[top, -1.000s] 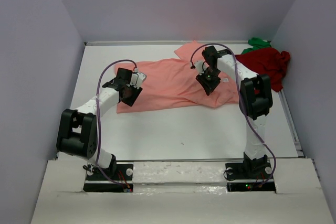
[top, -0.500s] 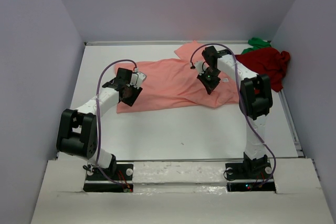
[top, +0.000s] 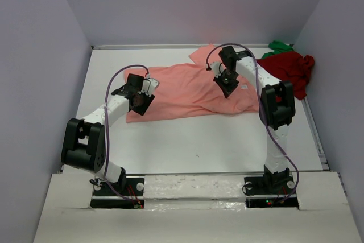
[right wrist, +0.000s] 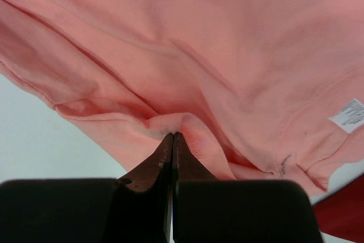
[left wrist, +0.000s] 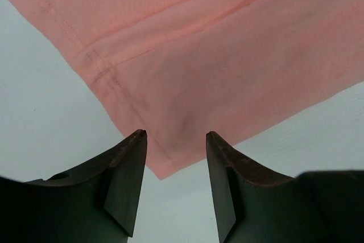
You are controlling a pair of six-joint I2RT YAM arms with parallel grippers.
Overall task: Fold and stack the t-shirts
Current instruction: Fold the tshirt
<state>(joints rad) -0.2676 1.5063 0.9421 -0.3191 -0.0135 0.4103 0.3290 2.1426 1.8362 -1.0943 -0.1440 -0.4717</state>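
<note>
Top view, pink shirt: the pink shirt [top: 187,86] lies spread on the far half of the table [top: 199,140], its long axis running left to right, with the neck end on the right.
Top view, other shirts: the dark red shirt [top: 289,69] is heaped in the far right corner, touching the pink one's right end. The green shirt [top: 278,45] shows as a small crumple just behind it.
Top view, left pincer: the left pincer [top: 140,102] hangs over the near left corner of the pink shirt.
Top view, right pincer: the right pincer [top: 227,85] sits on the shirt's right part, near the neck.
Top view, nearer arm: each arm is at its own end of the long axis, and the right arm is nearer the red heap.
Left wrist view, pincer: the fingers are spread and hold nothing. The hem corner [left wrist: 162,166] points toward the gap between them, just ahead of the tips.
Right wrist view, pincer: the fingers are pressed together on a small raised fold [right wrist: 190,124] of pink cloth. A white label [right wrist: 350,115] lies to the right.
Surface: smooth white tabletop, on which the cloth would likely slide easily.
Room: the near half of the table is bare for a fold. The walls [top: 45,55] close in on three sides.
</note>
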